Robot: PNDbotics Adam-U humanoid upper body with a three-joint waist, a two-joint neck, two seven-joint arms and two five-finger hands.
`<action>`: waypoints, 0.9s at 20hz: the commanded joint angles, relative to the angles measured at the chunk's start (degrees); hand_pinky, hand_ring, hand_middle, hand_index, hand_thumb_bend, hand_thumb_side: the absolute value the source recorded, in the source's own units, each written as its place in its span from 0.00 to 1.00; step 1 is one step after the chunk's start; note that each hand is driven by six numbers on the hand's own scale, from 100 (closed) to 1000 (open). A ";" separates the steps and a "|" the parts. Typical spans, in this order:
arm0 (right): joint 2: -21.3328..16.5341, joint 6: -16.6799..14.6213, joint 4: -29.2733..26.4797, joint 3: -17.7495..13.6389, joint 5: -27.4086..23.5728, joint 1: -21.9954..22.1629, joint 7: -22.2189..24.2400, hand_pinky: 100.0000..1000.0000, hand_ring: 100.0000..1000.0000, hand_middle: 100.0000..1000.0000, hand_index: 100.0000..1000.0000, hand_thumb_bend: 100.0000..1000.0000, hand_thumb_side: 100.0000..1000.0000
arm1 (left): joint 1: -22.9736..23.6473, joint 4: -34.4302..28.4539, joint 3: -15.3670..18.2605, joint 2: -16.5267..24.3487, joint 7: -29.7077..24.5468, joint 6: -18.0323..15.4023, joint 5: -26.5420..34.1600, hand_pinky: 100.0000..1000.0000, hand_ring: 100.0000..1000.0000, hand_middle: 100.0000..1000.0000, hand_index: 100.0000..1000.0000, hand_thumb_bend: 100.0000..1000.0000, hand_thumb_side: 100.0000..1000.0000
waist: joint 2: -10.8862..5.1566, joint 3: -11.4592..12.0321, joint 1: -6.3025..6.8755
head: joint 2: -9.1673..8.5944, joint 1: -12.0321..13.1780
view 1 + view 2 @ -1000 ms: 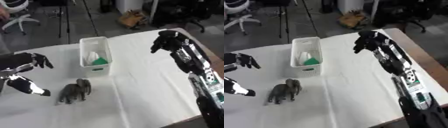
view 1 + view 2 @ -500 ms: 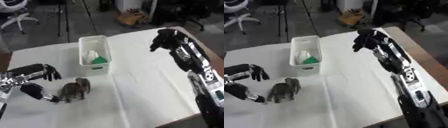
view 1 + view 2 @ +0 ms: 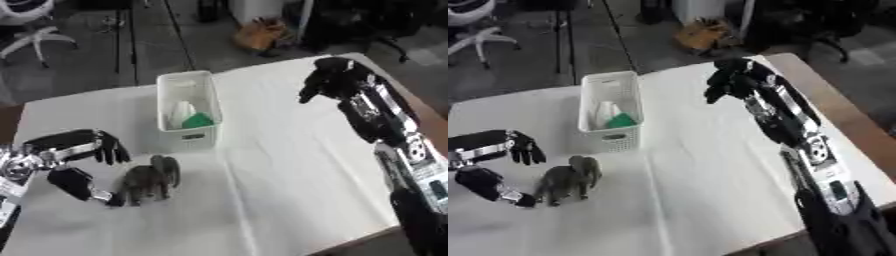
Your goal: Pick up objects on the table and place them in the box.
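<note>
A grey elephant (image 3: pixel 150 179) stands at the lower left of the frame on the white surface (image 3: pixel 289 165), just below the box (image 3: pixel 186 110). The box, left of centre, already holds something white and something green. The left robot hand (image 3: pixel 74 157) sits beside the elephant, fingers and thumb spread wide around its left side, the thumb tip right by it, not yet clasping. The right robot hand (image 3: pixel 328 79) hangs at upper right, fingers curled, holding nothing.
</note>
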 commanded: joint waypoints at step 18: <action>-1.31 -0.11 -0.56 -0.12 -0.14 -0.57 0.23 0.55 0.59 0.61 0.83 0.00 0.61 | -1.70 2.96 -0.76 -2.32 -0.67 -5.74 -7.13 0.61 0.61 0.62 0.76 0.81 0.32 | -1.54 -0.33 0.15 | 0.46 -0.51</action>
